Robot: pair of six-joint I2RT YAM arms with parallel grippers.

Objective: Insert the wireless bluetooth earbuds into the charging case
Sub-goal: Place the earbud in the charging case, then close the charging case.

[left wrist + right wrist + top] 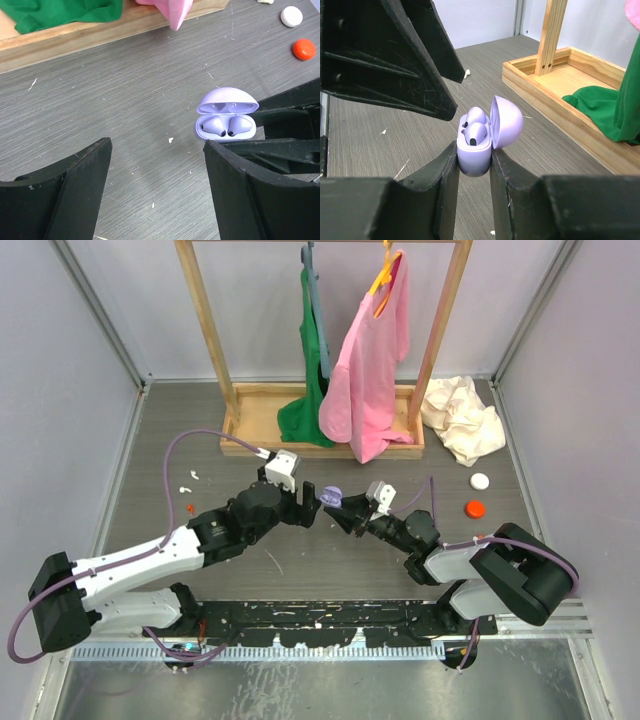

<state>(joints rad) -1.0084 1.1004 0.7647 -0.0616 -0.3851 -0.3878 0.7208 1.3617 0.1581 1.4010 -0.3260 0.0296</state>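
Note:
A lilac charging case (pixel 476 155) stands with its lid (pixel 507 121) swung open, and my right gripper (pixel 474 162) is shut on its lower body. Two lilac earbuds (pixel 475 131) sit side by side in its wells. The left wrist view shows the same case (pixel 226 125) with both earbuds (pixel 224 127) inside, just beyond my right-hand fingertip. My left gripper (pixel 157 150) hangs open over bare table beside the case, holding nothing. From above, the case (pixel 332 496) sits between the two grippers, left gripper (pixel 305 502) and right gripper (pixel 338 514).
A wooden clothes rack base (pixel 262 412) with a green shirt (pixel 310 390) and a pink shirt (pixel 370 360) stands at the back. A cream cloth (pixel 462 418) lies back right. A white cap (pixel 480 481) and a red cap (pixel 474 508) lie to the right.

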